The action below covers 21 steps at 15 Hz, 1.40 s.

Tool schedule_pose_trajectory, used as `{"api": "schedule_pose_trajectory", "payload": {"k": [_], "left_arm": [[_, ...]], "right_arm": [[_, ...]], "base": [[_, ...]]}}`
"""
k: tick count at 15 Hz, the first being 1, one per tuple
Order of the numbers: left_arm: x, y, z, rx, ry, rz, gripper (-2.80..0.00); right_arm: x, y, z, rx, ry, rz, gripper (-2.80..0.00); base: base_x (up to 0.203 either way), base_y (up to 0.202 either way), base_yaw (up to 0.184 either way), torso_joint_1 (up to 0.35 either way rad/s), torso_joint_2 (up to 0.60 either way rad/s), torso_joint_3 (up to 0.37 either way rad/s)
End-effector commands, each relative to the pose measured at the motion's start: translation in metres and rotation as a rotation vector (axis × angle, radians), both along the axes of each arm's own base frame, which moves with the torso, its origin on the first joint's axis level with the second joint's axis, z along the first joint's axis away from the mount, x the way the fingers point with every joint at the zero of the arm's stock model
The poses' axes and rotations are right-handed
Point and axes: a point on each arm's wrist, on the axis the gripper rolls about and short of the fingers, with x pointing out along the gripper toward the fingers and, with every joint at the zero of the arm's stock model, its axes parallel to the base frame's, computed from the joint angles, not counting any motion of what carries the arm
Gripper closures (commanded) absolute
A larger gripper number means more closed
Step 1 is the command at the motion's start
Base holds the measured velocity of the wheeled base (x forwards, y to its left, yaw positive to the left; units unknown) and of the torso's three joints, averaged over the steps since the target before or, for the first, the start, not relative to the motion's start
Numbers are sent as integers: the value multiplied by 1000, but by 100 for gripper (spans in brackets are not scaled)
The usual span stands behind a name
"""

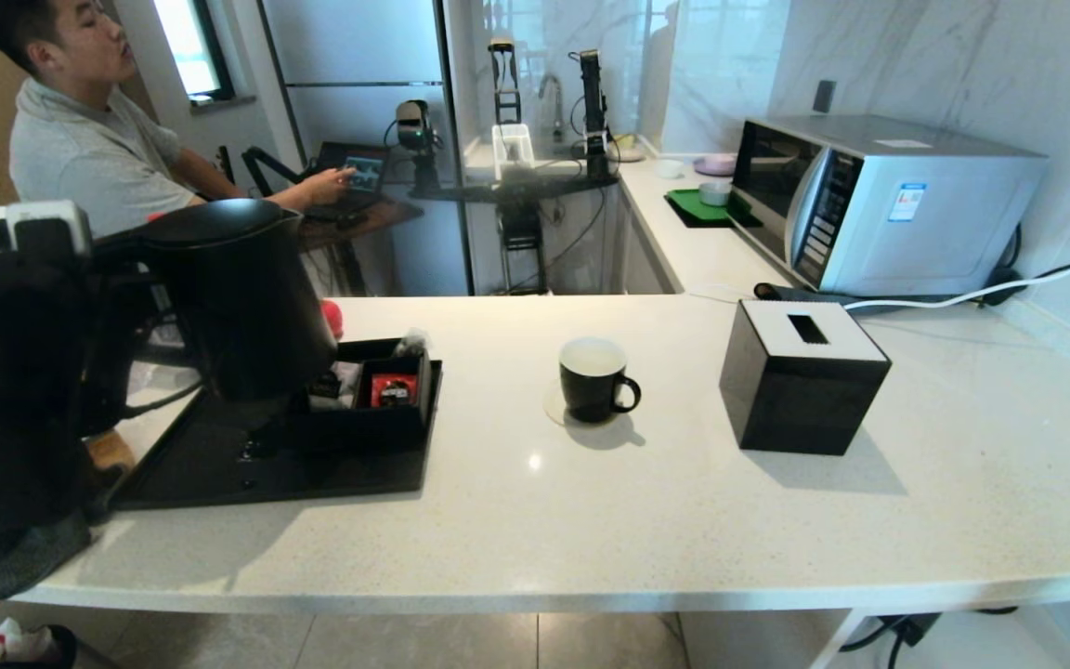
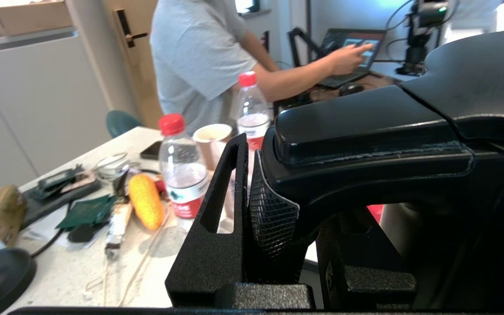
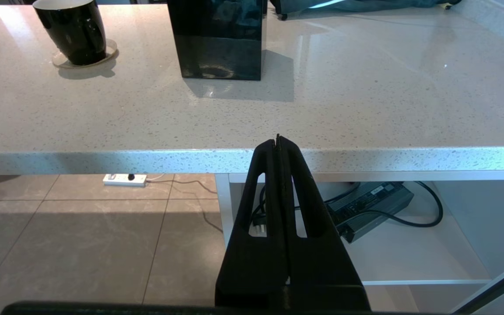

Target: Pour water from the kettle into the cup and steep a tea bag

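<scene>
Kettle (image 1: 238, 297) held aloft over black tray (image 1: 219, 474), well left of cup (image 1: 593, 378); left gripper (image 2: 278, 210) clenched on its handle. Judgement: carry it level to the cup and tip slowly. Right gripper (image 3: 278, 144) parked just off counter edge, jaws pressed together, empty. Count: one kettle, one cup, one tissue box (image 1: 800, 376) right of cup.

Bright daylight from behind; soft shadows fall forward off the cup (image 1: 593, 379) and tissue box (image 1: 802, 378). Countertop (image 1: 684, 520) edges bow, perhaps lens distortion.
</scene>
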Motion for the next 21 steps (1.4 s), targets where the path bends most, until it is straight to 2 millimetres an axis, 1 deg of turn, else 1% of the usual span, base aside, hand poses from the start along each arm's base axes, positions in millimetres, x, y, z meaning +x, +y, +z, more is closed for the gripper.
{"api": "schedule_pose_trajectory", "payload": {"k": [1, 4, 7, 14, 19, 21], "left_arm": [[-5, -13, 12, 4, -36, -36, 0], [-11, -32, 16, 0, -27, -95, 0], [-17, -59, 21, -18, -8, -186, 0], [-21, -115, 21, -22, 7, -354, 0], [-12, -127, 11, -12, 74, -372, 0], [-5, -131, 9, -8, 84, -374, 0]], "right_arm": [[0, 0, 0, 0, 1, 0, 0], [0, 0, 0, 0, 1, 0, 0], [0, 0, 0, 0, 1, 0, 0], [0, 0, 0, 0, 1, 0, 0], [0, 0, 0, 0, 1, 0, 0], [0, 0, 0, 0, 1, 0, 0]], "base": [[0, 0, 0, 0, 0, 0], [0, 0, 0, 0, 0, 0], [0, 0, 0, 0, 0, 0], [0, 0, 0, 0, 0, 0], [0, 0, 0, 0, 0, 0], [0, 0, 0, 0, 0, 0]]}}
